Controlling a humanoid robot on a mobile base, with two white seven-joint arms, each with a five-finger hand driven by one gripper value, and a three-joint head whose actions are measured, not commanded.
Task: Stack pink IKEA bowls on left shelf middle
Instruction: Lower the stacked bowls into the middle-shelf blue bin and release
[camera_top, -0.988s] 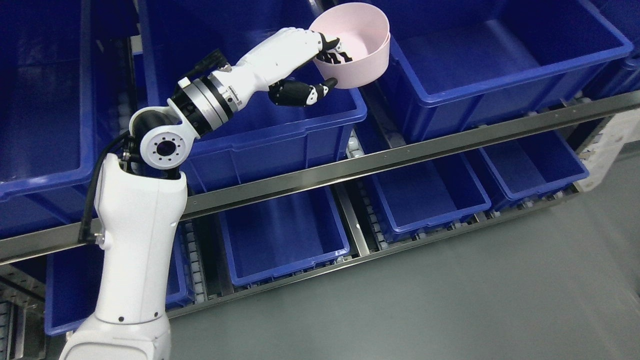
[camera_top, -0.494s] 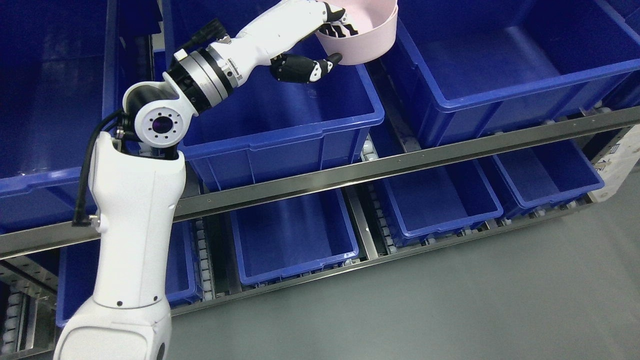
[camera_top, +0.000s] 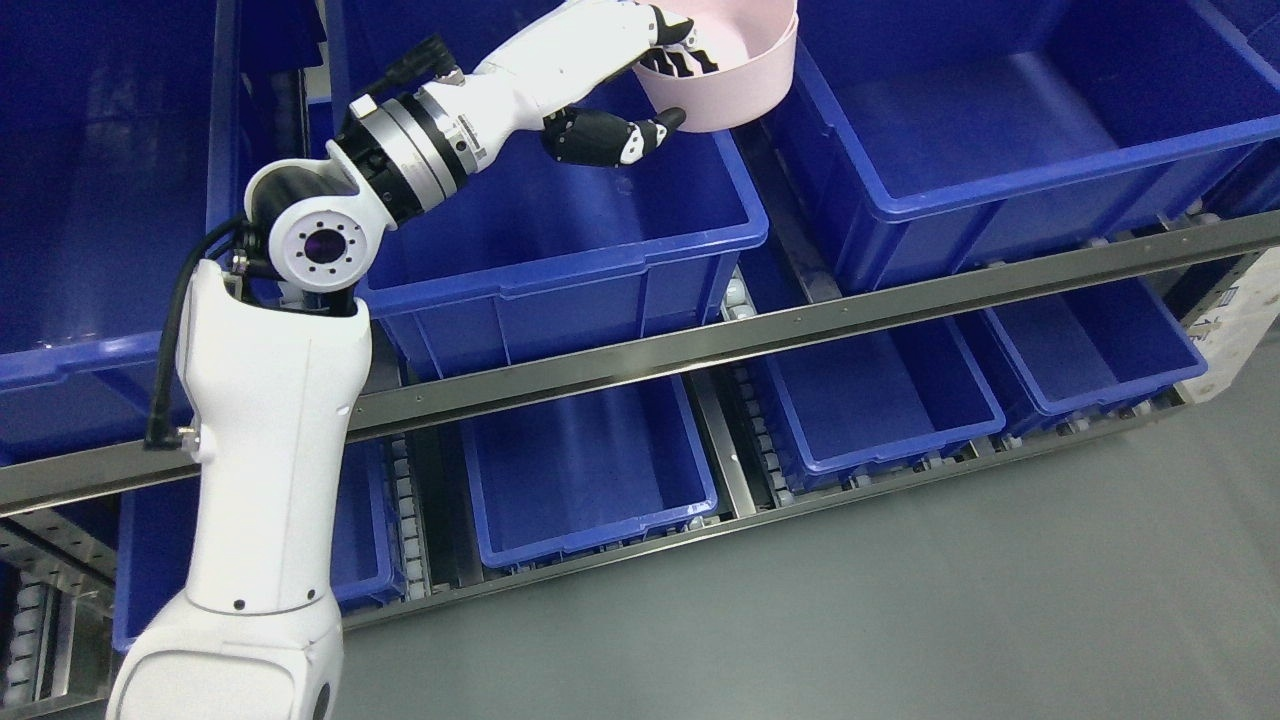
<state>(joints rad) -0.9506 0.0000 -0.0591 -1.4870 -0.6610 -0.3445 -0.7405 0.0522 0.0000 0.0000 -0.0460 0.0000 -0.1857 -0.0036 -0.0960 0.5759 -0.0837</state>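
Setting was a warehouse-type storage area: blue plastic bins (camera_top: 560, 250) sat in rows on a steel flow rack (camera_top: 760, 335) above grey floor (camera_top: 900, 600).

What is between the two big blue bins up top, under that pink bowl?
In the head view, only a narrow gap with a grey shelf track separates the middle bin from the right bin; the pink bowl hangs above it.

Deep blue plastic bins fill the upper shelf: a far-left bin (camera_top: 100, 200), a middle bin (camera_top: 560, 240) and a wide right bin (camera_top: 1010, 130), sitting side by side. A long steel rail (camera_top: 760, 335) runs slantwise below them. Underneath sit shallower blue bins, one at centre (camera_top: 590, 470), two to the right (camera_top: 880, 400) (camera_top: 1090, 345). Smooth grey floor (camera_top: 900, 600) spreads nearest.
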